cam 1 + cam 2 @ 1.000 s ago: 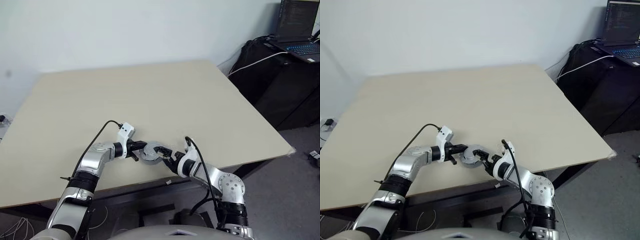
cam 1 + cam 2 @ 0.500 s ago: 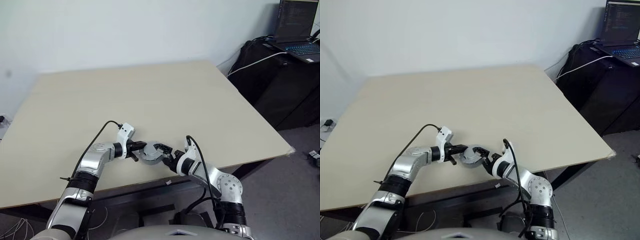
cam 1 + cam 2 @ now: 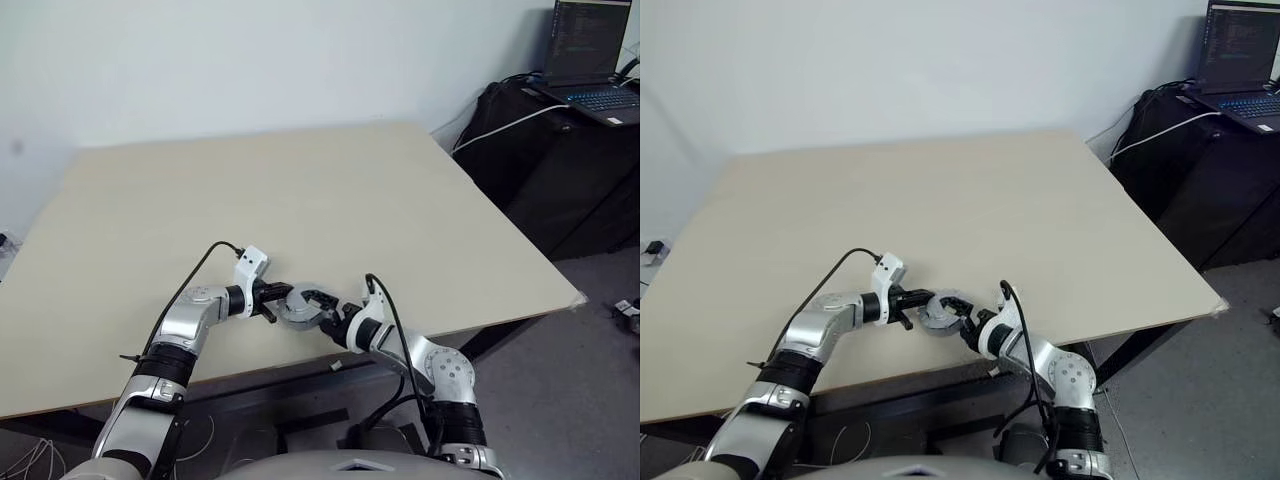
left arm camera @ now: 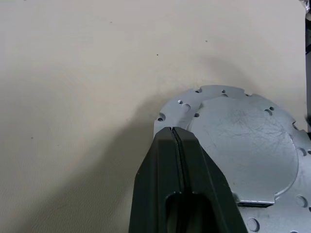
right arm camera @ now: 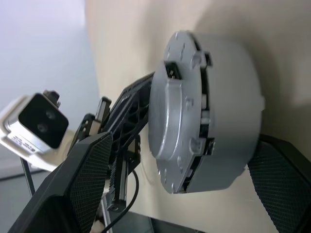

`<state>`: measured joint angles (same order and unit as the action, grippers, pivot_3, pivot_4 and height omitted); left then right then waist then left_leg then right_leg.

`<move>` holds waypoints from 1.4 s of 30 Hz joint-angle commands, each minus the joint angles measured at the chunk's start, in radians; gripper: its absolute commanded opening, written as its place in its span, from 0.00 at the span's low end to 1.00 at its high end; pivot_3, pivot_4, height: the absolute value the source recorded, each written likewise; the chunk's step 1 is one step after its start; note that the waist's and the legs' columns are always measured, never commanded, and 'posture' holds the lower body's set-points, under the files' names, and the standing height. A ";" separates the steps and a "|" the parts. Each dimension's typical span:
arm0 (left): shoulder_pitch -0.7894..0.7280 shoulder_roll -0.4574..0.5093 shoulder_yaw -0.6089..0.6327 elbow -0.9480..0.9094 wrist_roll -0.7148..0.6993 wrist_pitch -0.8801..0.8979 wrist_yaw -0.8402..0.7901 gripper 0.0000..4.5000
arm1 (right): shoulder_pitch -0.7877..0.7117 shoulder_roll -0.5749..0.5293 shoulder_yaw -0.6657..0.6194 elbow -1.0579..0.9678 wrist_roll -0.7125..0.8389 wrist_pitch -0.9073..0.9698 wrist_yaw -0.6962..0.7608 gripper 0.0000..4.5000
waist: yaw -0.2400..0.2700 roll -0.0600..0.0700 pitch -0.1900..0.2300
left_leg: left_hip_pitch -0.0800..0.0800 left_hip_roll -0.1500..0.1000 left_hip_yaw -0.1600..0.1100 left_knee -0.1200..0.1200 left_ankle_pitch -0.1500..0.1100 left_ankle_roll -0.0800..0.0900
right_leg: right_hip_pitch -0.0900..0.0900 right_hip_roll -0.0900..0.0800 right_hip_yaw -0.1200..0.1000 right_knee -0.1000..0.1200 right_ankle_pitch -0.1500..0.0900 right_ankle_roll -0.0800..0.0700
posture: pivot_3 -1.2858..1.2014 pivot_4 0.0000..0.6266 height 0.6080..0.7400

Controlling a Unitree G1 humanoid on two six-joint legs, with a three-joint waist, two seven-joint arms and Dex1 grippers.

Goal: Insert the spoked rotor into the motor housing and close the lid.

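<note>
Near the front edge of the beige bench (image 3: 300, 190), both arms meet at one grey assembly: the motor housing (image 5: 228, 111), a squat silver-grey drum, with the lid (image 4: 243, 141) seated on it as a flat round plate ringed with small holes. Left end effector (image 4: 174, 133) has its two black fingers pressed together, no gap between them, tips lying over the lid's rim; whether they pinch that rim cannot be told from the left wrist view. Right end effector (image 5: 180, 194) stands wide, one textured black finger (image 5: 82, 179) on the lid side, the other on the far side of the drum, bracketing the housing between them; contact with the pads is not clear. In the head views the assembly (image 3: 303, 306) sits between the two wrists, touching or just above the bench surface. Spoked rotor not discernible, presumably hidden. Left wrist camera (image 5: 36, 124) shows beyond the lid. Off the bench's right side, a laptop (image 3: 588, 55) rests on dark bags.
</note>
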<state>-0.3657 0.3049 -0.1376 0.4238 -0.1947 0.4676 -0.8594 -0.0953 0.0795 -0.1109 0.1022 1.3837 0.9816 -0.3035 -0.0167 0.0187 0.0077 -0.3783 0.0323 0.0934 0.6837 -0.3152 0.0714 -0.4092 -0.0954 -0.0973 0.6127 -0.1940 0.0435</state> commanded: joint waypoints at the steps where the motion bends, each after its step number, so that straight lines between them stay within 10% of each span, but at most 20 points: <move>1: 0.028 -0.002 -0.034 0.014 0.020 0.027 -0.001 0.00 | -0.046 0.081 0.004 0.004 0.000 -0.016 0.033 1.00 | 0.000 0.000 0.000 | 0.000 0.000 0.000 0.000 0.000 0.000 | 0.000 0.000 0.000 0.000 0.000 0.000 | 0.52 0.00 1.00; 7: 0.034 0.001 -0.032 0.005 0.017 0.030 0.003 0.00 | -0.055 0.076 0.011 0.020 -0.017 -0.026 0.050 1.00 | 0.000 -0.001 -0.001 | 0.000 0.000 0.001 0.000 0.000 0.000 | 0.000 0.000 0.000 0.000 0.000 0.001 | 0.52 0.00 1.00; 15: 0.040 -0.002 -0.031 0.001 0.015 0.030 0.005 0.00 | -0.050 0.081 -0.003 0.006 -0.030 -0.039 0.058 0.47 | 0.000 0.000 -0.001 | 0.000 0.000 0.001 0.000 0.000 0.000 | 0.000 0.000 0.001 0.000 0.001 0.001 | 0.52 0.00 1.00; 42: 0.241 -0.159 0.249 -0.348 -0.183 -0.086 0.266 0.00 | 0.012 0.059 -0.050 -0.029 -0.009 -0.065 0.039 0.47 | 0.005 0.000 -0.001 | -0.001 -0.001 0.002 0.001 -0.001 0.001 | -0.001 -0.001 0.002 0.000 0.001 0.000 | 0.52 0.00 1.00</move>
<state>-0.1215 0.1522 0.0811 0.1382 -0.3410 0.3889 -0.6161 -0.0844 0.0787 -0.1413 0.1168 1.3595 0.9374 -0.2642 -0.0117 0.0185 0.0066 -0.3798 0.0315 0.0956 0.6847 -0.3162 0.0728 -0.4106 -0.0966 -0.0953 0.6123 -0.1934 0.0438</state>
